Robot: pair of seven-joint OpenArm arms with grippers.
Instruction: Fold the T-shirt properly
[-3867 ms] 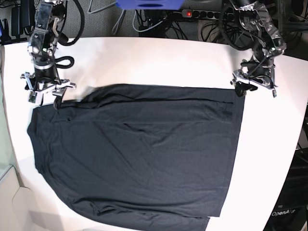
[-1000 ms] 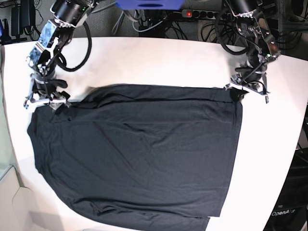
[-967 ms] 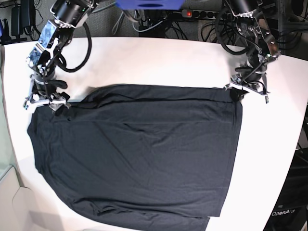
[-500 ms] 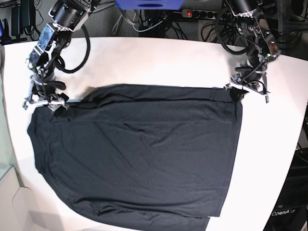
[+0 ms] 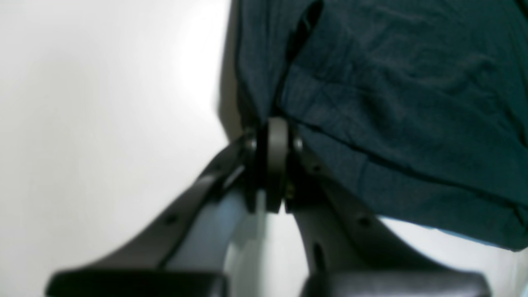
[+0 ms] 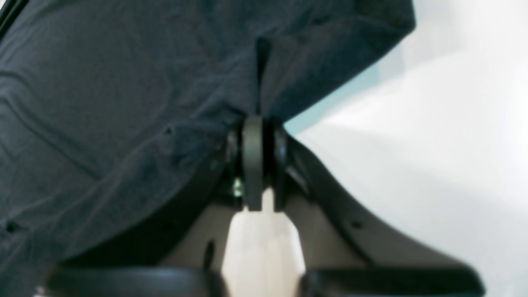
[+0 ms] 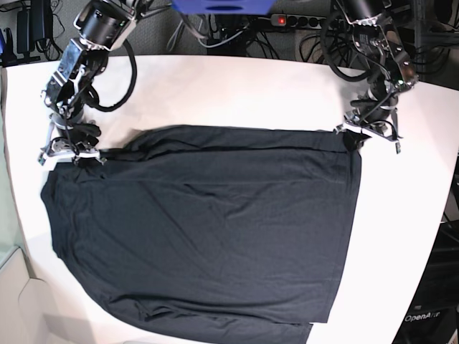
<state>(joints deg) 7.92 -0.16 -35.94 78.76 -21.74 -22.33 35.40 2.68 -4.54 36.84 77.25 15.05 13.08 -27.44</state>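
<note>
The black T-shirt (image 7: 201,222) lies spread flat on the white table (image 7: 237,89), one straight edge facing the far side. In the base view my left gripper (image 7: 356,136) sits at the far right corner of the cloth, and my right gripper (image 7: 69,155) at the far left corner. The left wrist view shows the left gripper (image 5: 272,132) shut, with a pinch of T-shirt (image 5: 392,103) edge rising from between its tips. In the right wrist view the right gripper (image 6: 253,123) is likewise shut on a fold of the T-shirt (image 6: 123,82).
Behind the table's far edge run tangled cables and a power strip (image 7: 301,20) with a red light. A blue object (image 7: 222,6) hangs at the top centre. The table's rounded edges curve in at the left and right.
My right gripper has shut on the shirt's far left corner, having stood open over it before. The left gripper and the cloth have hardly moved.
</note>
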